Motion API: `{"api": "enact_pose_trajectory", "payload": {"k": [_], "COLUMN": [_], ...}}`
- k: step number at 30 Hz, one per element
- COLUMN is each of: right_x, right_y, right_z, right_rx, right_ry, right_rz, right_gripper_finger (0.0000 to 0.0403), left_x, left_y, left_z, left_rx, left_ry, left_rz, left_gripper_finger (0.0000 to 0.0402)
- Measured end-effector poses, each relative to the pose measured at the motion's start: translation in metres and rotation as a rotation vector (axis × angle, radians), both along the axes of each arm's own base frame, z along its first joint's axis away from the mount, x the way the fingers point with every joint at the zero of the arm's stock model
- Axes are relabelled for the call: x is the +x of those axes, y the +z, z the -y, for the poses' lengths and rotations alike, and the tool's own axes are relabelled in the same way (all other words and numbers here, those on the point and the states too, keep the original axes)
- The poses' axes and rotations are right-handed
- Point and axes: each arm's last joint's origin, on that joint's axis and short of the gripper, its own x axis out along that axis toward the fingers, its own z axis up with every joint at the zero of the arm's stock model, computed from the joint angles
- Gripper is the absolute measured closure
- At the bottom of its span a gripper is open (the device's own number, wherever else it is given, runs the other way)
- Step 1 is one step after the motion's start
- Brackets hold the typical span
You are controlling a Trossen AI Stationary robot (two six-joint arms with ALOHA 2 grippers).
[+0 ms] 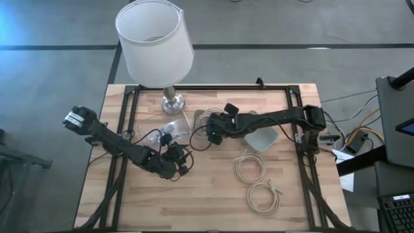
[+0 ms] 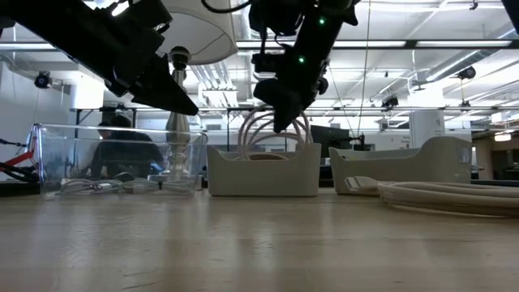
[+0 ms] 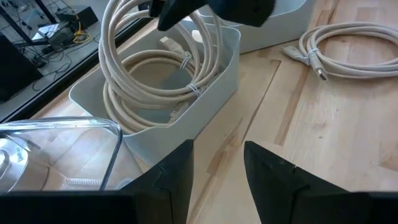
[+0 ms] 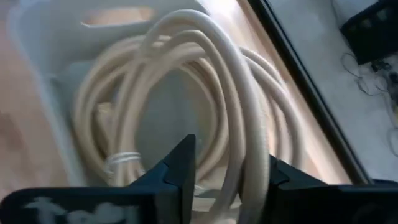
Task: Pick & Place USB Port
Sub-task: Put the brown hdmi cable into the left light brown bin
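Note:
A cream USB cable coil (image 3: 155,50) stands on edge in a pale grey bin (image 3: 214,93), over a second coil lying flat inside. My right gripper (image 4: 227,171) is above that bin (image 1: 198,118), shut on the upright coil's top. In the low view the right gripper (image 2: 280,118) hangs over the bin (image 2: 259,174), with the coil (image 2: 272,134) rising out of it. My left gripper (image 3: 217,171) is open and holds nothing. It hovers toward the table's near side of the bin (image 1: 176,162), above bare wood. My right gripper pinches the upper arc of the coil's loops (image 4: 245,140) between its two fingers, coming from above and pointing down. Several strands run through the gap. The coil stands upright below the fingers, its lower arc (image 3: 121,93) inside the bin.
A larger white bin (image 1: 262,140) sits to the right of the grey one. Two loose cable coils (image 1: 249,167) (image 1: 264,196) lie on the wood near the front right. A clear container (image 1: 162,133) with cables and a lamp (image 1: 155,39) stand at the back left.

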Motion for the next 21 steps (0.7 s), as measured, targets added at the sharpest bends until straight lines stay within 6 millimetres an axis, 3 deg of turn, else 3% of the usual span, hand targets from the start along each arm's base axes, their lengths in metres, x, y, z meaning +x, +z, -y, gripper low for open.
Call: {"api": "enact_pose_trajectory", "payload": {"k": [11, 21], "right_x": [-0.003, -0.004], "right_y": [-0.001, 0.002], "right_z": [0.028, 0.030], "right_rx": [-0.014, -0.040], "right_ry": [-0.050, 0.053], "right_rz": [-0.026, -0.098], "right_gripper_finger": [0.0260, 0.0226], "left_x": [0.000, 0.000], "left_y": [0.000, 0.000], "left_z": [0.000, 0.000], "left_rx": [0.000, 0.002], "left_ry": [0.000, 0.000], "left_rz": [-0.001, -0.004], "left_gripper_finger": [0.0257, 0.0257]}}
